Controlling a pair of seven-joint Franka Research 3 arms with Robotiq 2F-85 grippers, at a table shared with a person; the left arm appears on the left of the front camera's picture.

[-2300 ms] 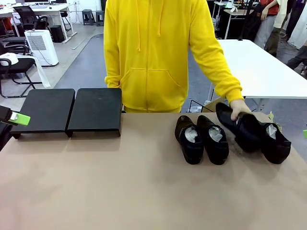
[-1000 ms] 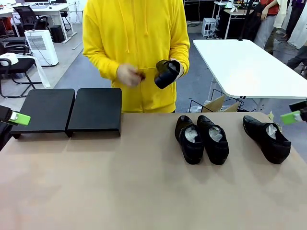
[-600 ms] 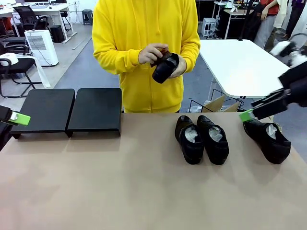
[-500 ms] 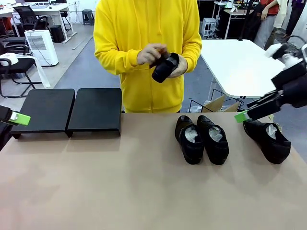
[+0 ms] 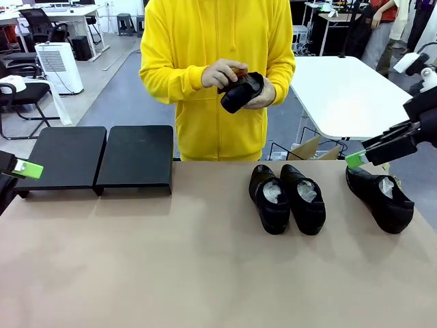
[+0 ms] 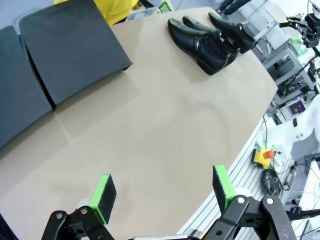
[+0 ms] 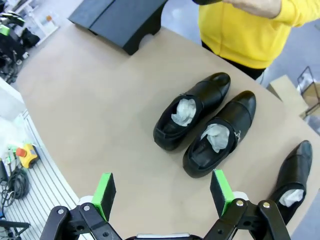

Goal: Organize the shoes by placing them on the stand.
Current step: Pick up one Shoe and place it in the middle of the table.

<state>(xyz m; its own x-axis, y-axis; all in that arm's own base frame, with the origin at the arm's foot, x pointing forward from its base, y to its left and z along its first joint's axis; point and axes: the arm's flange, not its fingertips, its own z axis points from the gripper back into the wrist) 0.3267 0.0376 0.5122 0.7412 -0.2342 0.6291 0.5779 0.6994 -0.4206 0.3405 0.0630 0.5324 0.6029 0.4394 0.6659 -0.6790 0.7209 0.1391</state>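
Note:
A person in a yellow hoodie holds one black shoe (image 5: 242,90) in both hands at chest height. A pair of shoes (image 5: 287,198) (image 7: 205,125) with white paper inside lies right of the table's middle. Another shoe (image 5: 381,198) (image 7: 292,177) lies at the far right. The black stand (image 5: 102,157) (image 6: 65,45) sits at the back left with nothing on it. My right gripper (image 5: 365,160) (image 7: 162,187) hangs open above the toe of the far-right shoe, touching nothing. My left gripper (image 5: 24,169) (image 6: 162,182) is open at the left edge, beside the stand.
A brown tabletop (image 5: 171,260) stretches bare between the stand and the shoes. A white table (image 5: 355,96) stands behind on the right, and a cardboard box (image 5: 311,147) lies on the floor behind the table edge.
The person picked a shoe up from the right and now holds it at the chest. My right arm came in from the right above the far-right shoe, then drew slightly back.

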